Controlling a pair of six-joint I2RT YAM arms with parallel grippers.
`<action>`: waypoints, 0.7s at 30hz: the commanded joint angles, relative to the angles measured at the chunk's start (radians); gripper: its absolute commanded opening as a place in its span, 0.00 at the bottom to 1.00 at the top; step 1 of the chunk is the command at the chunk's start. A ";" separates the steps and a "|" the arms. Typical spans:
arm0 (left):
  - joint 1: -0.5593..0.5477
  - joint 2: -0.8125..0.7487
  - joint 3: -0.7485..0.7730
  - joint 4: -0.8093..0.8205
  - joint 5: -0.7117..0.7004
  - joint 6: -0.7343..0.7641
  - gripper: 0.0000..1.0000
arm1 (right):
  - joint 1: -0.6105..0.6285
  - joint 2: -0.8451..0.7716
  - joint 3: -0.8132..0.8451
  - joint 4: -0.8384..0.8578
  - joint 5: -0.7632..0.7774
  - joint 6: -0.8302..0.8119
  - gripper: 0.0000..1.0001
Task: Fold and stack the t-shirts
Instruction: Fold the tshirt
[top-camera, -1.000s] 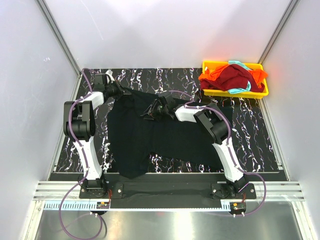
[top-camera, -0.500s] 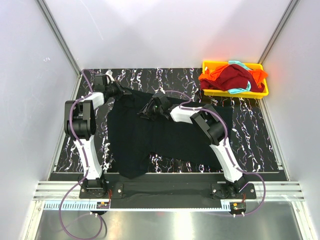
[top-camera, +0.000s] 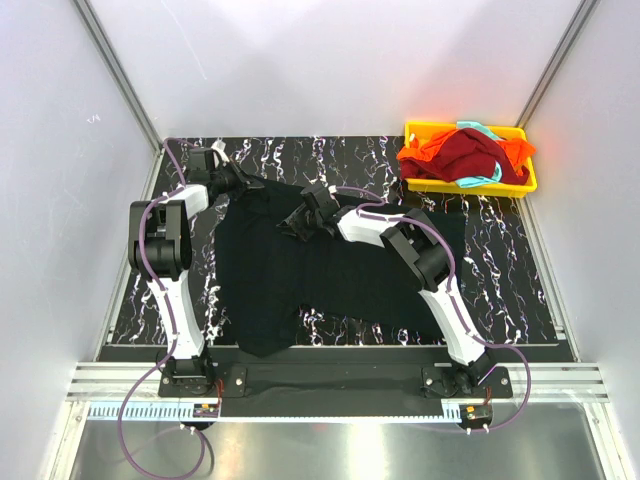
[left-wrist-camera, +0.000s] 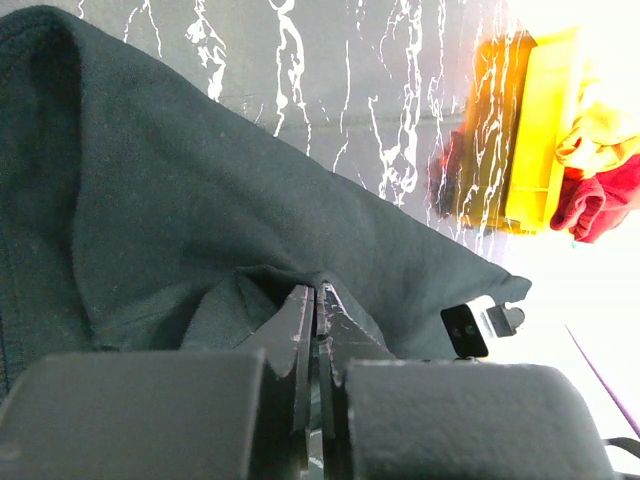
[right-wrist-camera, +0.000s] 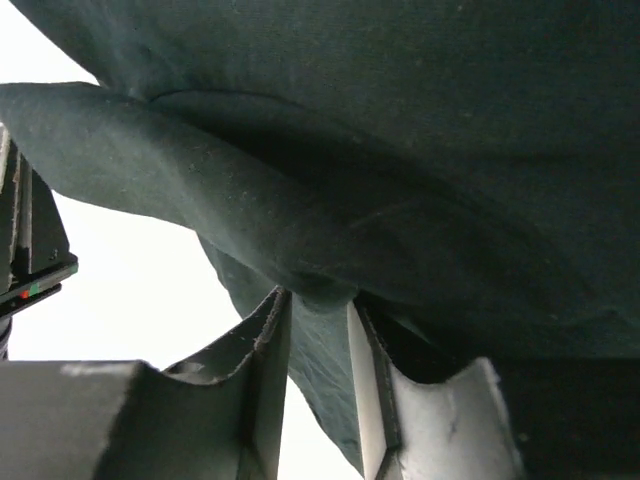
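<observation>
black t-shirt (top-camera: 260, 290): plain black | dark red t-shirt (top-camera: 470, 155): plain dark red | orange t-shirt (top-camera: 420, 160): bright orange | teal t-shirt (top-camera: 484, 180): teal | tray (top-camera: 527, 187): yellow | table (top-camera: 500, 290): black, white marble veining | left arm (top-camera: 168, 295), right arm (top-camera: 455, 320): white with black joints

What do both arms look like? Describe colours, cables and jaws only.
Left arm and right arm match: white links alternating with black joint housings. Purple cables loop along each. Jaws are dark grey, flat and tapered.
</observation>
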 joint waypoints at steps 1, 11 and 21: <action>0.003 -0.007 0.008 0.051 0.031 0.012 0.02 | 0.007 0.029 0.029 -0.090 0.070 0.009 0.28; 0.003 -0.060 -0.013 -0.047 0.004 0.075 0.01 | -0.002 -0.020 0.035 -0.091 0.001 -0.129 0.00; 0.005 -0.225 -0.125 -0.246 -0.058 0.167 0.00 | -0.030 -0.135 -0.046 -0.099 -0.293 -0.342 0.00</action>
